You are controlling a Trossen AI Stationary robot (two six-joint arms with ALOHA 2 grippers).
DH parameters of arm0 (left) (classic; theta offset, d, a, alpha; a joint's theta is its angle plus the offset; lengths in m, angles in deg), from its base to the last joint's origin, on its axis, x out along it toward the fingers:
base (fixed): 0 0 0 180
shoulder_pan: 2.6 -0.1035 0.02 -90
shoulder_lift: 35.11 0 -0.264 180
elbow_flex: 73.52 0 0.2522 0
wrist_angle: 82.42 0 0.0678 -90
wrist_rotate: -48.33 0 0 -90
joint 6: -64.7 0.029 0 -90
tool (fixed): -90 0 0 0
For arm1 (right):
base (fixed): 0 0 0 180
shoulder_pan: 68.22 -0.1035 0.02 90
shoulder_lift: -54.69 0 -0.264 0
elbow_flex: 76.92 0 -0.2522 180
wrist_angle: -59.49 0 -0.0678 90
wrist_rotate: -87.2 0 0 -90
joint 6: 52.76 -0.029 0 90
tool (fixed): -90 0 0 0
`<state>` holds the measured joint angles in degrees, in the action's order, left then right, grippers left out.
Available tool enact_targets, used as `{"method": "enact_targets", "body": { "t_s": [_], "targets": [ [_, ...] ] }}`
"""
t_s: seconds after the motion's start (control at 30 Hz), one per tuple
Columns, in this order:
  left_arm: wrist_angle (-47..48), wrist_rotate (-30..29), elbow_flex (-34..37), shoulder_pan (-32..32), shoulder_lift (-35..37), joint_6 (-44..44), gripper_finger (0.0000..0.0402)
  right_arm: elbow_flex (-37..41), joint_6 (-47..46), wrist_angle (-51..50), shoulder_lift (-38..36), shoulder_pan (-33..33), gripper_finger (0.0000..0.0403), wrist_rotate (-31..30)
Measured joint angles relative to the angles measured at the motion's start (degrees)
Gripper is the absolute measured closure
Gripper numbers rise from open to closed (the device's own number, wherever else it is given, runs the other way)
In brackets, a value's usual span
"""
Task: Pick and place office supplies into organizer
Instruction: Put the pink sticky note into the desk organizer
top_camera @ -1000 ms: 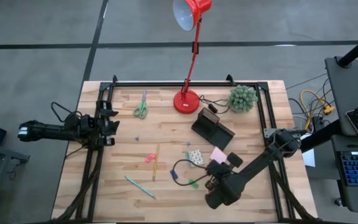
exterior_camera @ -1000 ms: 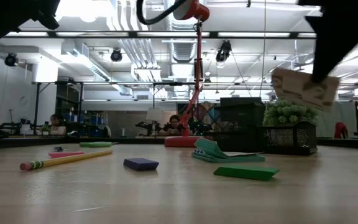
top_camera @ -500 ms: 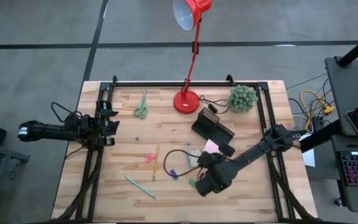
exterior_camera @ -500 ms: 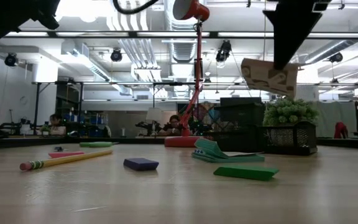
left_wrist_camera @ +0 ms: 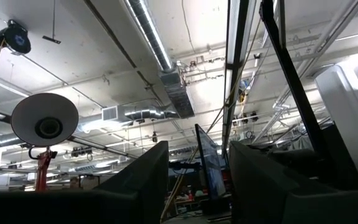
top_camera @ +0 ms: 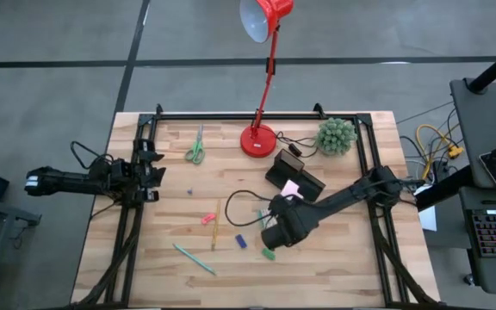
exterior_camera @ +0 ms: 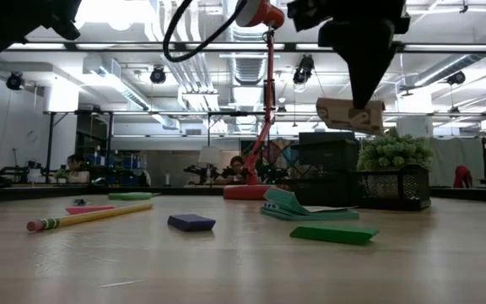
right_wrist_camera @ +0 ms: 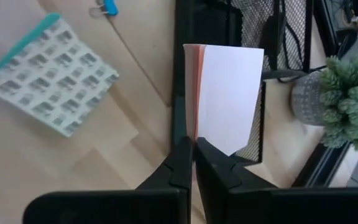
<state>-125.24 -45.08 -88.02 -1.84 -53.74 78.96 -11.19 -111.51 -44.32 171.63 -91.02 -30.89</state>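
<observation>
Right gripper (right_wrist_camera: 193, 155) clamped on pink sticky pad (right_wrist_camera: 224, 96), lifted above organizer (top_camera: 294, 178) near edge. Patterned pad and plant around. Left gripper (left_wrist_camera: 197, 180) part open, empty, over the table's left edge.

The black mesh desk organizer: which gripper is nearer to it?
Right. The right gripper, fingers shut on the pink sticky-note pad, hangs just beside the black mesh desk organizer. The left gripper waits far off at the table's left edge.
</observation>
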Motion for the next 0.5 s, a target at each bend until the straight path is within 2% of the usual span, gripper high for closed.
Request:
{"method": "enact_targets", "body": {
  "t_s": [0.5],
  "targets": [
    [0.02,0.0,0.02,0.01,0.05,0.07,0.0246,9.9,2.19,-0.02,-1.17,2.65,0.0394,1.04]
  ]
}}
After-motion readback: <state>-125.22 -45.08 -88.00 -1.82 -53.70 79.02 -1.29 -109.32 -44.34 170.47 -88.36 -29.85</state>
